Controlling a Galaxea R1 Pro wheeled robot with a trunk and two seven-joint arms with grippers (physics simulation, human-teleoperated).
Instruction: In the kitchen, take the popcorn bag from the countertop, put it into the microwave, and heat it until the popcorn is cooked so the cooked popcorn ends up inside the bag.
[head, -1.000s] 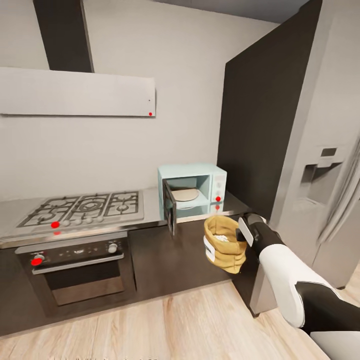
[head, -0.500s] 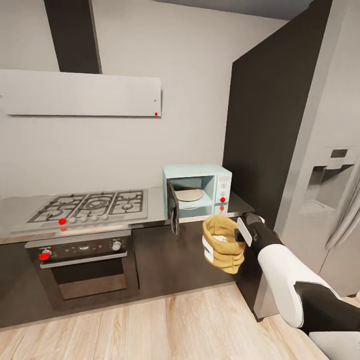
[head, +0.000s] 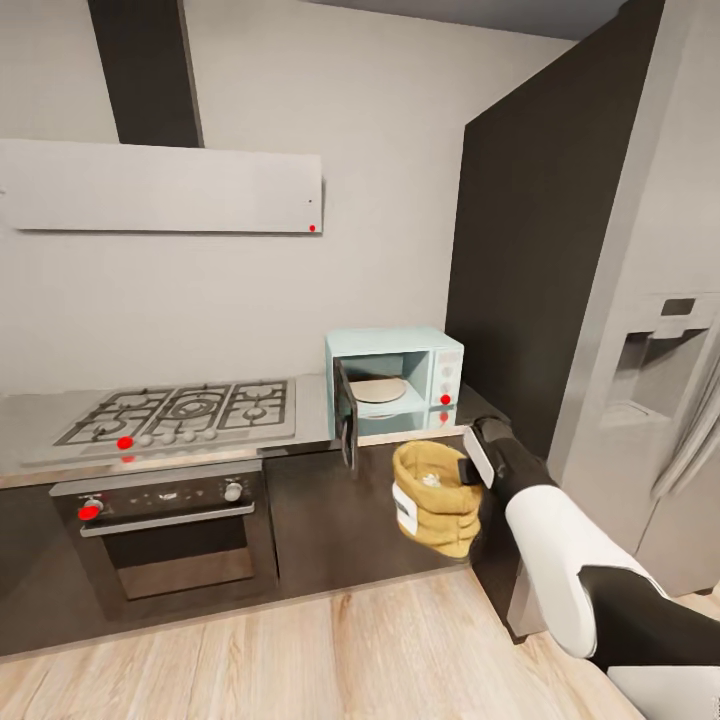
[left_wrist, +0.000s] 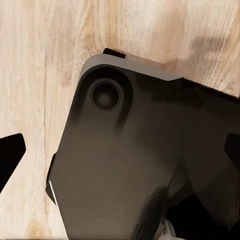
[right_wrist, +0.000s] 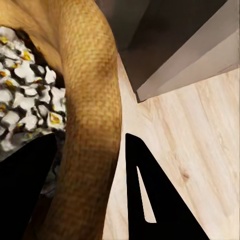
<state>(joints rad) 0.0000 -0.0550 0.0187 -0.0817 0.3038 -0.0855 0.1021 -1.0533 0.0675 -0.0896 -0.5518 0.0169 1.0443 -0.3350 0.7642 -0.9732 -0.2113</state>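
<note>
The mint-blue microwave (head: 432, 368) stands on the grey countertop (head: 312, 408) with its dark door (head: 346, 428) swung open and a round plate inside. My right gripper (head: 470, 468) is shut on the rim of the mustard-yellow popcorn bag (head: 436, 508), holding it in the air in front of the cabinet, below and just right of the open door. In the right wrist view the bag (right_wrist: 90, 100) rim sits between the gripper (right_wrist: 90, 195) fingers, one finger inside, with whitish popcorn (right_wrist: 25, 95) in the bag. My left gripper (left_wrist: 120, 155) is open over the wood floor.
A gas hob (head: 180, 410) and dark oven (head: 165, 535) lie left of the microwave, under a flat white hood (head: 160, 187). A tall dark cabinet (head: 520, 250) and a grey fridge (head: 650, 400) stand at the right. The robot's dark base (left_wrist: 130, 165) is below the left gripper.
The camera shifted a second ago, then held still. My right arm has carried the bag a little left, toward the open microwave door.
</note>
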